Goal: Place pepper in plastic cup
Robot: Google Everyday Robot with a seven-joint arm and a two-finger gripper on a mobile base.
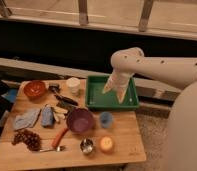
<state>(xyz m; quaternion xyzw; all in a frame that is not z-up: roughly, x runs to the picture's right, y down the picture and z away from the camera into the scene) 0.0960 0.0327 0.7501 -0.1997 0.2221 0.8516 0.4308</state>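
End effector [115,93] hangs over the green tray [97,96], fingers spread, grasping nothing. Pepper [59,137] lies on the desk [127,150], just beside the purple bowl [80,120] at its lower left. Plastic cup [106,119] stands upright right of the bowl, apart from the pepper.

We can read no text, label, brand or number on anything here. The gripper [115,94] hangs over the green tray [94,104]; the tray beneath it and the wooden table [127,142] beside it show no legible marking.
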